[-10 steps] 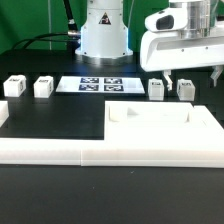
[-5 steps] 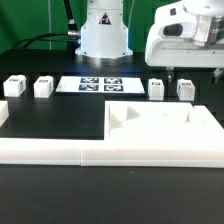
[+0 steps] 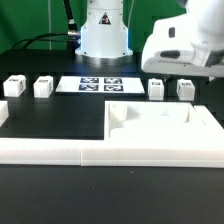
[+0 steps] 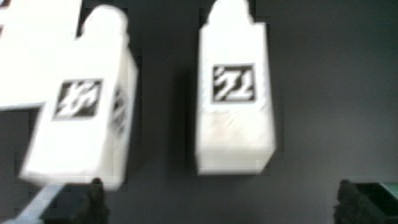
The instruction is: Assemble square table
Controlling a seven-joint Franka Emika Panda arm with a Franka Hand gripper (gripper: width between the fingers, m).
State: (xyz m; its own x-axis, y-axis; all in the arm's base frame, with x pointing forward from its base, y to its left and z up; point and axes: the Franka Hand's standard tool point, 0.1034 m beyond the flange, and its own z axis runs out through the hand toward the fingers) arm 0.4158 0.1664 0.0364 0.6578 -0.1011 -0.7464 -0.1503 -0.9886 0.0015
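Two legs [image 4: 84, 100] [image 4: 240, 95] lie side by side, a dark gap between, beneath the wide-apart empty end effector [image 4: 217, 203]

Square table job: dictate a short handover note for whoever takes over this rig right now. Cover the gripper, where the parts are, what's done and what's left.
Gripper: open, empty, hovering over the two small white tagged block legs on the exterior view's right.
Other two legs: loose on the table, to the exterior view's left of the marker board.
Big white plastic square tabletop: lying flat in front of the right-hand legs, no leg attached.
Done: nothing joined. Left: fit all four legs.
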